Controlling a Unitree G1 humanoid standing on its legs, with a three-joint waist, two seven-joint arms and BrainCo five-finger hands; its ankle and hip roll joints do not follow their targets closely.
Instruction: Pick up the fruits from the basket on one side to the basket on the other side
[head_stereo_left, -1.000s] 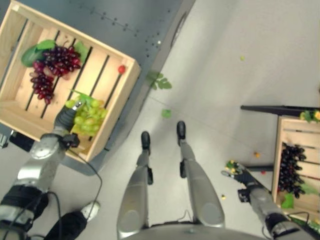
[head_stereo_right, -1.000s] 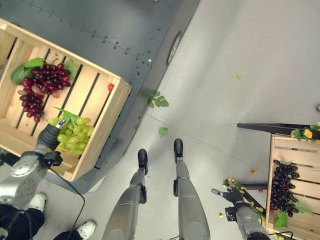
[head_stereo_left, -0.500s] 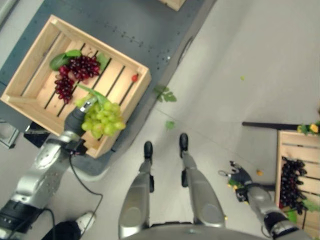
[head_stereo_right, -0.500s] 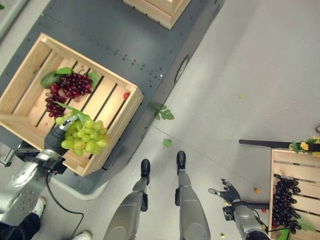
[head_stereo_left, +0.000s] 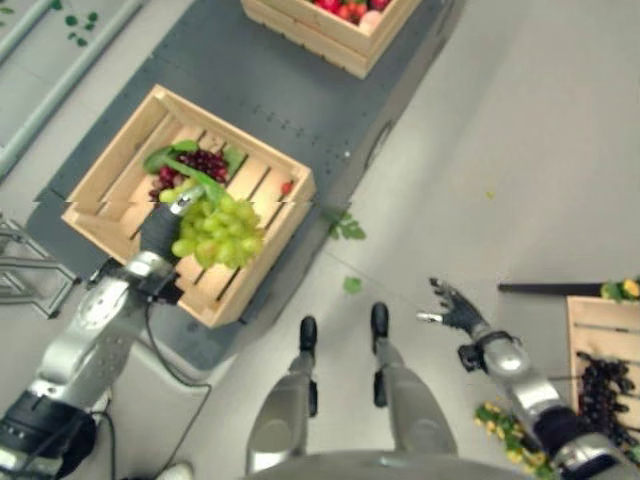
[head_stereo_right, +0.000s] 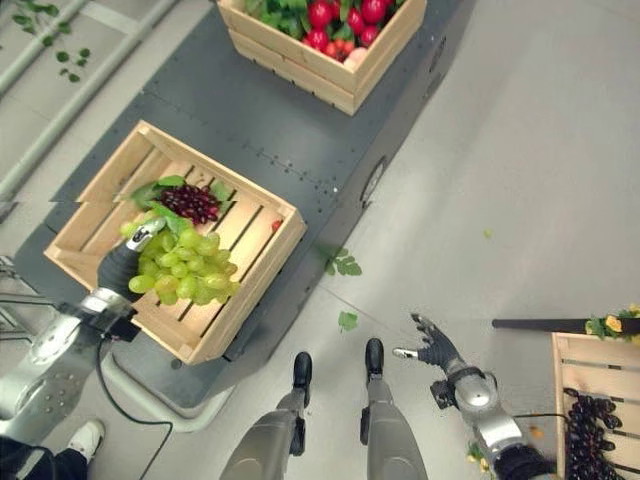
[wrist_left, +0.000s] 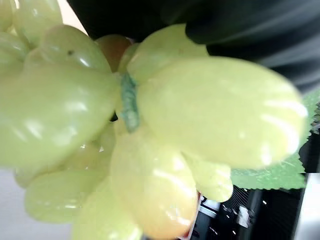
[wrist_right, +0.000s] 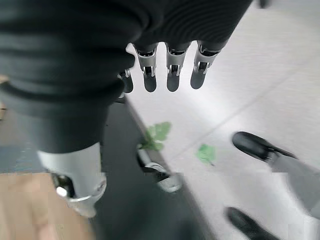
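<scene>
My left hand (head_stereo_left: 160, 225) is shut on a bunch of green grapes (head_stereo_left: 220, 232), held up over the near right part of the wooden crate (head_stereo_left: 235, 133) on my left. The bunch fills the left wrist view, green grapes (wrist_left: 150, 125) close against the palm. Purple grapes (head_stereo_left: 205, 162) with leaves and a small red fruit (head_stereo_left: 287, 187) lie in that crate. My right hand (head_stereo_left: 455, 307) hangs open over the floor, its fingers (wrist_right: 170, 75) straight. At the far right stands a second wooden crate (head_stereo_left: 578, 330) with dark grapes (head_stereo_left: 600, 385).
The left crate rests on a dark grey platform (head_stereo_left: 300, 100); another crate of red fruit (head_stereo_right: 320, 40) stands at its far end. Fallen leaves (head_stereo_left: 348, 228) lie on the floor. A black bar (head_stereo_left: 550, 288) runs by the right crate. A person's white shoe (head_stereo_right: 85, 437) shows bottom left.
The camera has shifted. My left hand has lifted the green grapes up out of the crate. My right hand has risen and moved away from the right crate toward the middle.
</scene>
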